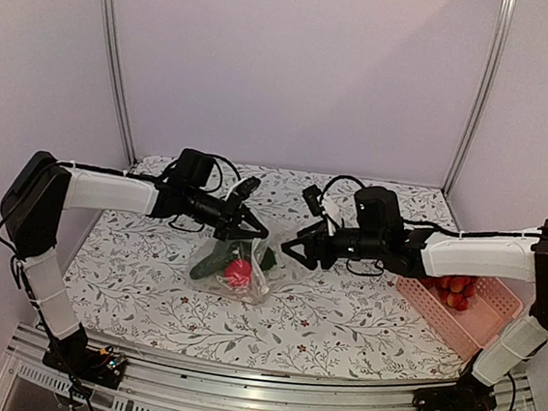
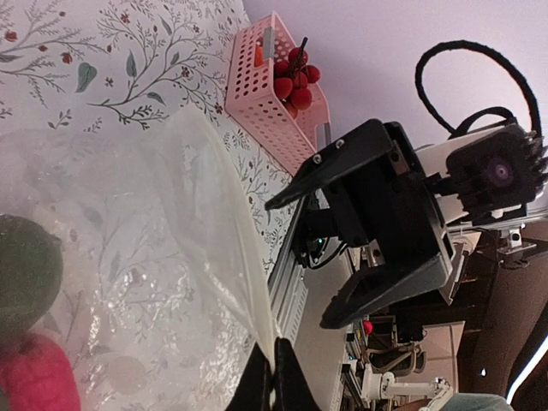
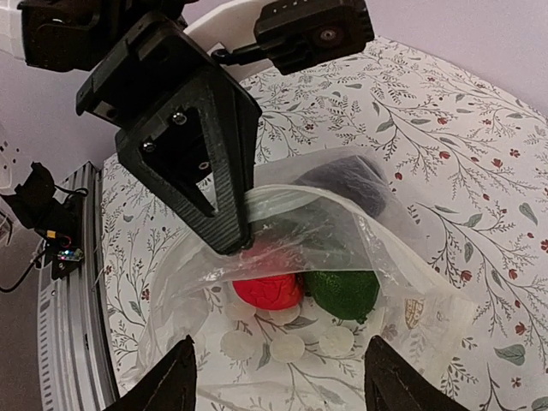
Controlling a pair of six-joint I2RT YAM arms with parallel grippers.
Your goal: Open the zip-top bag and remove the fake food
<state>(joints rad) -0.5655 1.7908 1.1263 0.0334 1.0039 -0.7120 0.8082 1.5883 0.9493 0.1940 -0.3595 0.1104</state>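
Observation:
The clear zip-top bag (image 1: 234, 270) lies mid-table with its mouth held open. My left gripper (image 1: 255, 231) is shut on the bag's upper edge (image 2: 257, 317) and lifts it. Inside lie a red piece (image 3: 267, 289), a green piece (image 3: 344, 293) and a dark green cucumber (image 3: 351, 181). The red piece (image 1: 238, 272) and the green cucumber (image 1: 214, 261) also show in the top view. My right gripper (image 1: 292, 251) is open and empty, just right of the bag, facing its mouth; its fingertips (image 3: 167, 385) frame the opening.
A pink lattice basket (image 1: 492, 309) holding red and orange fruit (image 1: 452, 289) stands at the right, under my right arm. The table has a floral cloth (image 1: 341, 319). A metal rail (image 1: 265, 404) runs along the near edge.

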